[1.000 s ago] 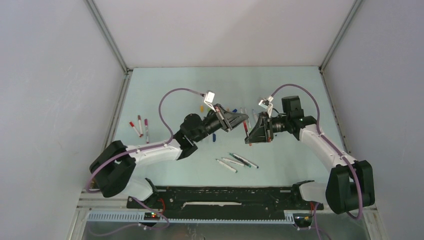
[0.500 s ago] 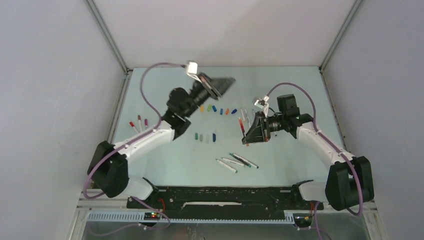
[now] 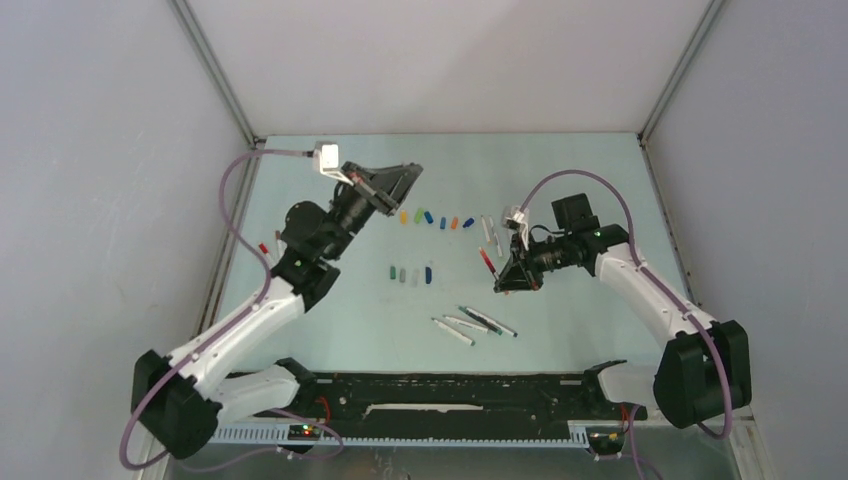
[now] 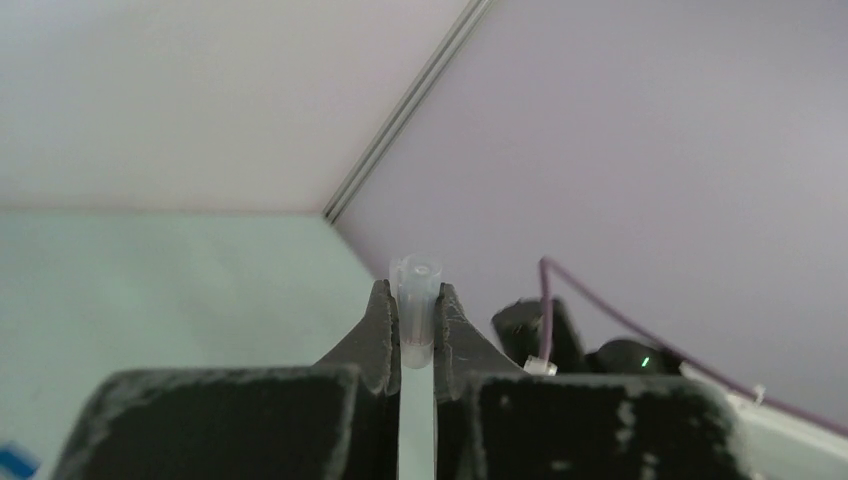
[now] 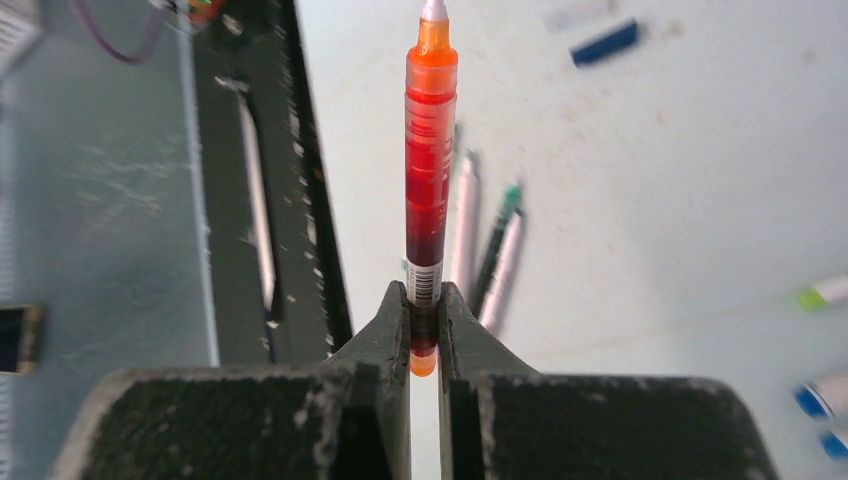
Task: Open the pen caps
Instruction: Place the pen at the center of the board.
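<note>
Several caps (image 3: 428, 217) lie off, upper centre; your left end effector (image 4: 410, 312) pinches another pale cap (image 4: 416, 290), your right end effector (image 5: 425, 300) clamps the bared red pen (image 5: 430, 150).

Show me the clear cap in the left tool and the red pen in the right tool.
clear cap (image 4: 416, 305), left wrist view, middle of its body.
red pen (image 5: 431, 170), right wrist view, middle of its red barrel.
</note>
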You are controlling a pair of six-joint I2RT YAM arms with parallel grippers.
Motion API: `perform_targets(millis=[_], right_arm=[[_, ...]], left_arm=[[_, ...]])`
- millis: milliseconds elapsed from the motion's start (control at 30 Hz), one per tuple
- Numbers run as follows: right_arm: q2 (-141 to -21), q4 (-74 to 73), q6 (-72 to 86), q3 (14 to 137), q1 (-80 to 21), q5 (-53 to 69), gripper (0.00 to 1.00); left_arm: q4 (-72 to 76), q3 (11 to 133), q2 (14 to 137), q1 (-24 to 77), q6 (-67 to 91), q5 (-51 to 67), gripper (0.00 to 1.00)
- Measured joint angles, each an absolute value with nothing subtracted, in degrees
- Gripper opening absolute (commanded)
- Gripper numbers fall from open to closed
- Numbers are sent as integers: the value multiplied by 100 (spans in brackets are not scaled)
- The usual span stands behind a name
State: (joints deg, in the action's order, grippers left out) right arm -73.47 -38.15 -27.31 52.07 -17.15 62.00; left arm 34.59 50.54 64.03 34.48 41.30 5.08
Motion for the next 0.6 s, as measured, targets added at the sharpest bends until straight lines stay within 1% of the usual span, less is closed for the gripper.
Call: perform_targets(millis=[133, 300, 433, 600], right_arm=[[-7293, -4276, -3334, 5214, -1747, 5310, 0], [-7623, -4598, -3664, 5214, -1881, 4569, 0], [-8009, -4644, -3664, 5214, -1990, 4152, 0], [-8512, -4604, -3540, 5214, -2176, 3645, 0]], left_arm=[[2768, 4158, 5422, 3435, 4045, 329, 0], [2222, 3105, 4477, 3430, 4119, 193, 0], [1968, 2432, 4058, 3430, 4340, 156, 0], [1946, 1782, 3830, 3430, 4672, 137, 0]])
